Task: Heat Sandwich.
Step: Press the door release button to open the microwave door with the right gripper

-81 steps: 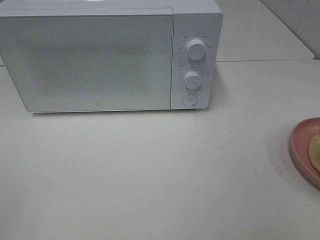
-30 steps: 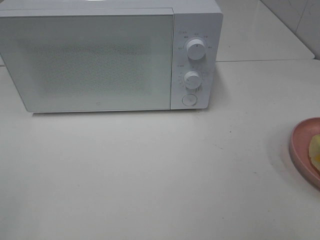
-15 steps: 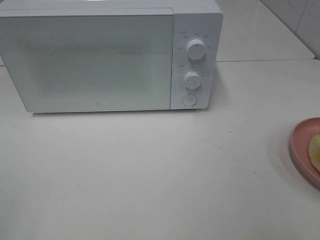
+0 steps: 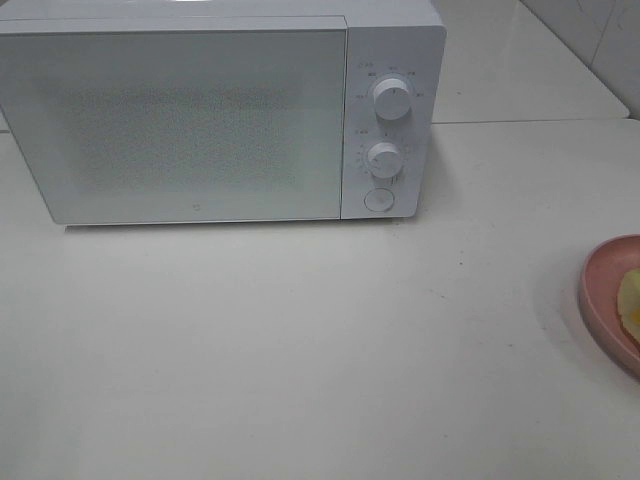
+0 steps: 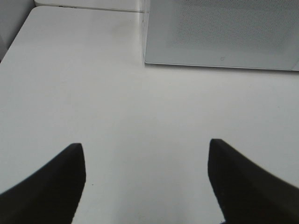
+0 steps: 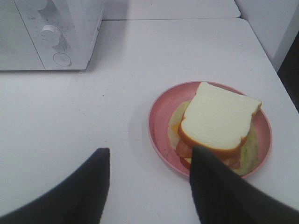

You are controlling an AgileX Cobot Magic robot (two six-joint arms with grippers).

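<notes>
The left gripper (image 5: 145, 144) is seen with its two dark fingers spread wide and nothing between them, only bare white table (image 5: 93, 93) below. The right gripper (image 6: 149, 150) is likewise held open and empty, poised above the table just short of the pink plate (image 6: 156, 121), one finger overlapping the plate's near rim in its own view. Neither gripper is caught by the exterior high camera.

The sandwich (image 6: 217, 116) is stacked on that plate: a pale slice of bread on top, reddish and yellow filling under it. In the exterior view only a sliver of it (image 4: 632, 305) is shown, at the right edge of the frame, below the middle.

It is judged light, soft and easily crushed, and the layers are likely to slide apart if pinched. The plate's rim is probably the better place to be gripped, kept level.

Both arms are judged to be drawn back and low, with their wrist cameras angled down and forward. The microwave (image 4: 200, 120) is set at the upper left, its door shut.
</notes>
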